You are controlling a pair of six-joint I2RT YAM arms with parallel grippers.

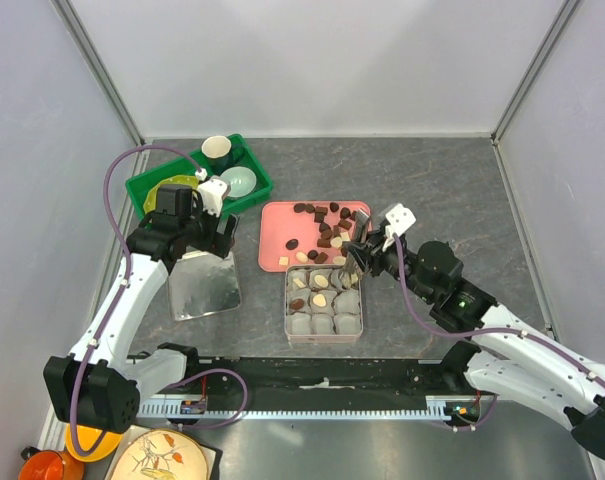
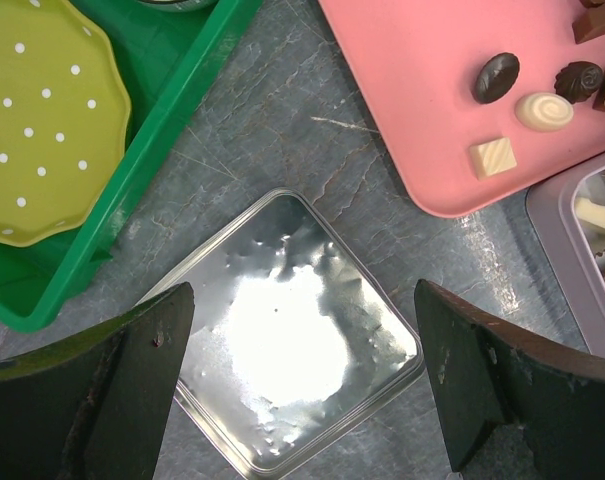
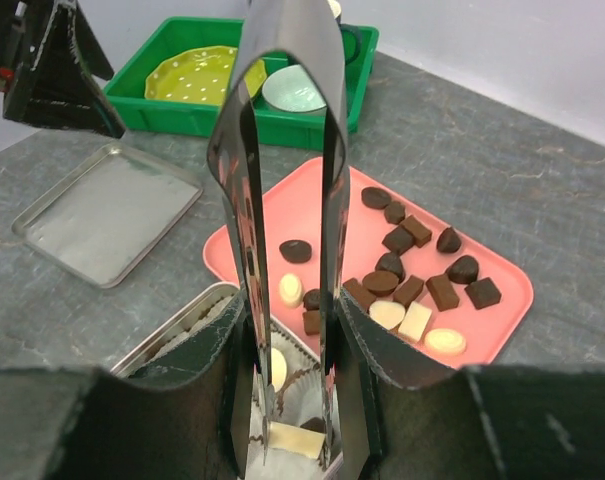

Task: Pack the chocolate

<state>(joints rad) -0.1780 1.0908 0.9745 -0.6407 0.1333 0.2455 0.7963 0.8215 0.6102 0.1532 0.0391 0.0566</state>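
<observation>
The chocolate pieces point(image 1: 327, 225), dark brown and cream-white, lie scattered on a pink tray point(image 1: 277, 225). A square tin point(image 1: 323, 300) in front of it holds paper cups, some with pieces in them. My right gripper point(image 1: 367, 255) is shut on metal tongs point(image 3: 282, 150). The tong tips pinch a cream-white block point(image 3: 298, 440) low over a paper cup at the tin's right side. More pieces point(image 3: 412, 270) show on the tray in the right wrist view. My left gripper point(image 2: 304, 300) is open and empty above the tin lid point(image 2: 292, 370).
A green bin point(image 1: 197, 180) at the back left holds a yellow dotted plate point(image 2: 32, 120) and bowls. The shiny lid point(image 1: 204, 285) lies left of the tin. The pink tray's corner point(image 2: 412, 120) and the tin's rim point(image 2: 572, 250) show in the left wrist view.
</observation>
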